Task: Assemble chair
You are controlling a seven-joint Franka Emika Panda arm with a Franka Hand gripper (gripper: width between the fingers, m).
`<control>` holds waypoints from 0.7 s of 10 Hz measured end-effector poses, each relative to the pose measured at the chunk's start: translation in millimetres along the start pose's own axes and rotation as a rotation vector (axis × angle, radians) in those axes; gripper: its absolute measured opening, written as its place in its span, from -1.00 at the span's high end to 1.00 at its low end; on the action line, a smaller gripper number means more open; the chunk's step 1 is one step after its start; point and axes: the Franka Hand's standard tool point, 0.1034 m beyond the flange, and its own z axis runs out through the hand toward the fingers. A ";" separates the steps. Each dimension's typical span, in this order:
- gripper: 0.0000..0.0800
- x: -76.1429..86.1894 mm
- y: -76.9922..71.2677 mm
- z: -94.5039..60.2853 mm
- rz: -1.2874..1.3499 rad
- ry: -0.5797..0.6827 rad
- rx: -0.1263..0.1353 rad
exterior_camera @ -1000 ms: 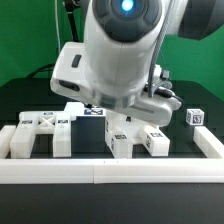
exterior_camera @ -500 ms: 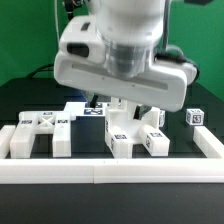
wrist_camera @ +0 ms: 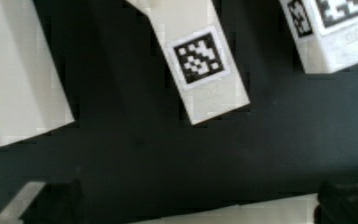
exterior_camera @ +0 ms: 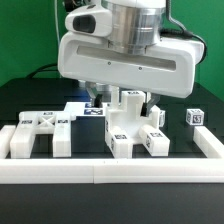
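White chair pieces with black-and-white tags lie on the black table. A leg block group (exterior_camera: 40, 135) is at the exterior view's left, a taller cluster of pieces (exterior_camera: 132, 125) is in the middle, and a small cube (exterior_camera: 196, 117) is at the right. The arm's big wrist housing (exterior_camera: 125, 55) hangs over the middle cluster and the fingers show below it. In the wrist view my gripper (wrist_camera: 197, 204) is open and empty, with dark fingertips (wrist_camera: 41, 200) far apart. It is above bare table near a tagged long white piece (wrist_camera: 204, 62), with other white pieces beside it (wrist_camera: 23, 80) (wrist_camera: 336, 35).
A long white border rail (exterior_camera: 110, 171) runs along the front, with side rails at the left (exterior_camera: 10, 140) and right (exterior_camera: 212, 142). A flat tagged sheet (exterior_camera: 92, 112) lies behind the middle pieces. A pale strip (wrist_camera: 229, 208) shows between the fingertips.
The arm's wrist has swung round and shifted toward the exterior view's right, so that it now faces squarely over the middle cluster. The chair pieces have not moved.
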 end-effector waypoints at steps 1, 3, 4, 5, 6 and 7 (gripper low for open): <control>-0.62 0.7 1.3 -0.5 -0.041 0.022 0.005; -0.62 -1.9 15.4 -7.7 -0.186 0.069 0.018; -0.62 -4.4 30.9 -9.9 -0.261 0.070 0.024; -0.62 -3.1 44.8 -8.0 -0.283 0.071 0.027; -0.62 -3.2 45.3 -7.4 -0.263 0.069 0.028; -0.62 -3.4 43.8 -7.3 -0.266 0.069 0.028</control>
